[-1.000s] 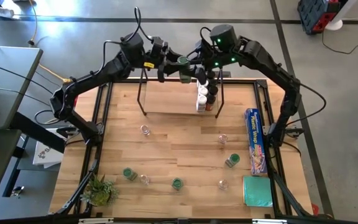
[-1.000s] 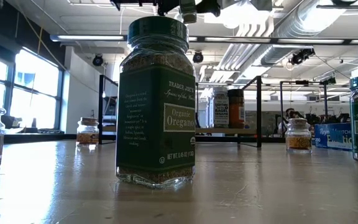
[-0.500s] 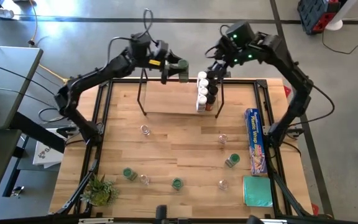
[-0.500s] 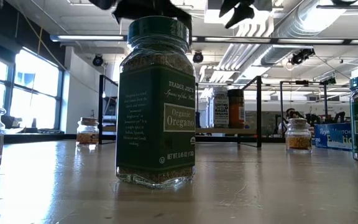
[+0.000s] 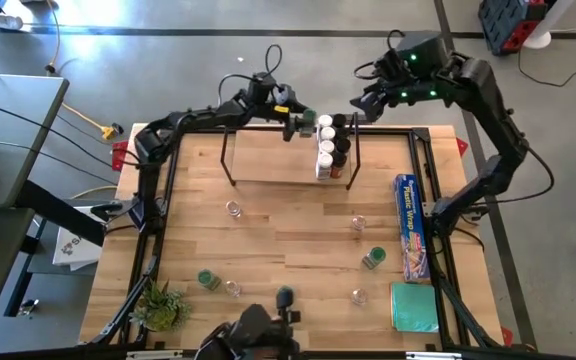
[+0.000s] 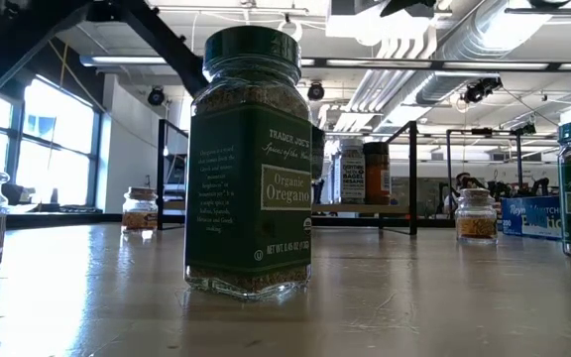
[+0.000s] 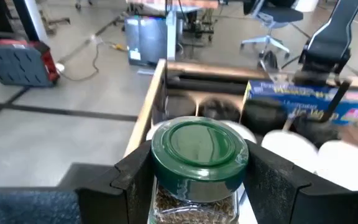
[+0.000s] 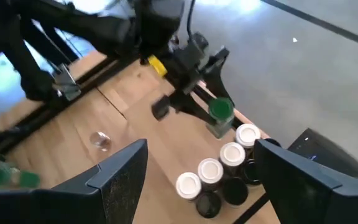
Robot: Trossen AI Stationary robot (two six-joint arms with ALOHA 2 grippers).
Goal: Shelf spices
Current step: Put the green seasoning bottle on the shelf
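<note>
My left gripper [image 5: 298, 122] is shut on a green-lidded spice jar [image 7: 197, 149] above the shelf [image 5: 273, 165], a pale board on black wire end frames at the table's far edge. The jar hangs just left of a cluster of white- and dark-lidded spices [image 5: 328, 148] standing at the shelf's right end. My right gripper [image 5: 360, 106] is open with nothing between its fingers, raised beyond the shelf's right end. Several more spices stand loose on the table, among them an oregano jar [image 6: 251, 164] close to the low camera. My left gripper pinches the jar between its two fingers at the neck and upper body [image 7: 194, 190], just under the green lid. The fingers [image 7: 132, 177] come nearly level from the table's left. The jar stands upright in the hold. Its base is hidden, so whether it rests on the board cannot be told.
Loose jars [image 5: 374, 258] are scattered over the near half of the table. A blue plastic-wrap box [image 5: 411, 228] and a green pad [image 5: 413, 306] lie at the right. A small plant [image 5: 161, 305] sits near left. A dark shape [image 5: 253, 335] shows at the near edge.
My left gripper has come down and toward the table's right with the green-lidded jar, up to the jars at the shelf's right end. My right gripper has drawn away from the shelf toward the far right, still open.
</note>
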